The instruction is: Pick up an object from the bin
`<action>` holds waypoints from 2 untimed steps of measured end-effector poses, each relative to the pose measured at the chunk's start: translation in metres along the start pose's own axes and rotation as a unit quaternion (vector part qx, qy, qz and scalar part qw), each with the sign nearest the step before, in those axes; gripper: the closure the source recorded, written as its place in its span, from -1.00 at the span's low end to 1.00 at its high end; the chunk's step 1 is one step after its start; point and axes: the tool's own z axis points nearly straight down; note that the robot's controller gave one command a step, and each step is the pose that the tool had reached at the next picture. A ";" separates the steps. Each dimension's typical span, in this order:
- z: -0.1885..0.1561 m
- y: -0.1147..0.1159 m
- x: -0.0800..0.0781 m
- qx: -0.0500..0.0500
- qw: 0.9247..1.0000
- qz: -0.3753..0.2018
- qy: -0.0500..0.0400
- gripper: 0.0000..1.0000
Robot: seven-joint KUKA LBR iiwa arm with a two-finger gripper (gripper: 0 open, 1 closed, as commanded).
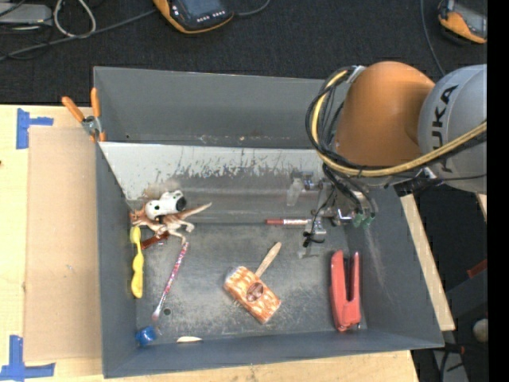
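Red-tipped stick (285,223) lies beside hand (312,237) of KUKA-lettered arm (457,122).

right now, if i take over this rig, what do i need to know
Gripper: low in the bin's far right part, right beside the end of a thin red-and-silver stick; whether it is open or shut cannot be told.
Things: a red clip-like tool lies in the near right corner. An orange block with a wooden handle lies near the middle. By the left wall are a white-and-black toy, a yellow brush and a pink rod.
Done: nothing looks lifted; everything lies on the bin floor.
Left: grasp one thing and lift it out.
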 end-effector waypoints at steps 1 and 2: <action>-0.004 0.000 -0.002 0.000 1.000 0.000 -0.004 -1.00; 0.018 -0.002 -0.004 0.000 1.000 -0.009 -0.010 -1.00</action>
